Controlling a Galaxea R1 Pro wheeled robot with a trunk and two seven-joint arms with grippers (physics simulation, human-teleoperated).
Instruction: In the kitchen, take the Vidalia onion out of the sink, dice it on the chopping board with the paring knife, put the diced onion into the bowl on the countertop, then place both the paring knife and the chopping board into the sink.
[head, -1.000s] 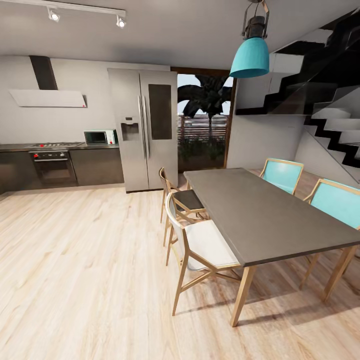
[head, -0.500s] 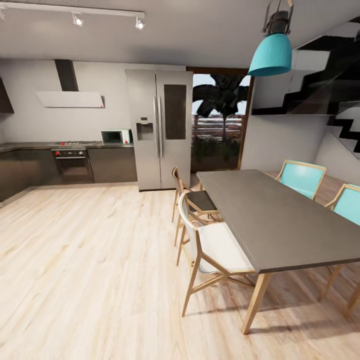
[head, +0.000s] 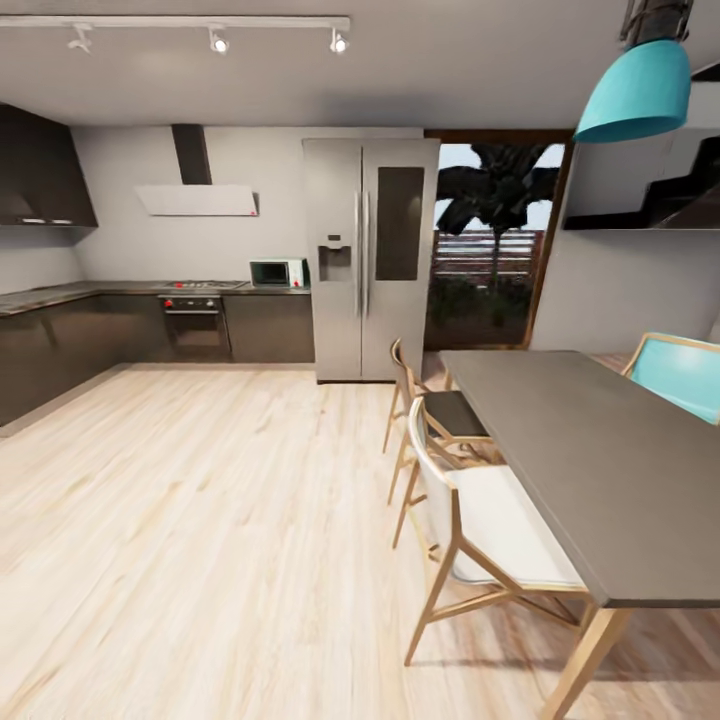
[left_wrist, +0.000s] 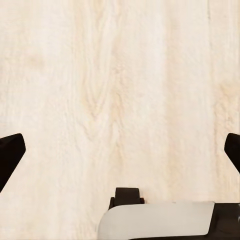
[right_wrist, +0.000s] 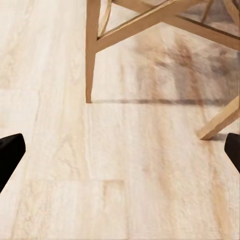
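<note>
Pale wood-grain floor (head: 200, 520) spans the open room in the head view and lies under both wrist cameras. Grey countertop (head: 60, 294), glossy, runs along the far wall and turns down the left wall above dark cabinets (head: 268, 328); an oven (head: 196, 328) is built in below a hob, with a white extractor hood (head: 196, 200) above and a small microwave (head: 278, 272) resting on the surface beside the refrigerator. Steel two-door refrigerator (head: 368, 258) stands at the right end of the cabinets, next to a glazed doorway (head: 490, 248) showing a palm outside. Dark dining table (head: 590, 470) occupies the right foreground on light wooden legs; two wooden chairs are drawn up to its near long side, the nearer with a white seat (head: 500, 530), the farther with a dark seat (head: 440, 415). A turquoise chair (head: 680, 375) stands on the far side of the table. A turquoise pendant lamp (head: 638, 92) hangs above it.

Left pincer (left_wrist: 120, 155): its two dark fingertips (left_wrist: 10, 155) stand wide apart at opposite margins of the left wrist view, nothing held, bare floor between them. Right pincer (right_wrist: 120, 155): likewise spread wide and unloaded, over floor near a wooden chair leg (right_wrist: 91, 55) and a table leg (right_wrist: 220, 120).
</note>
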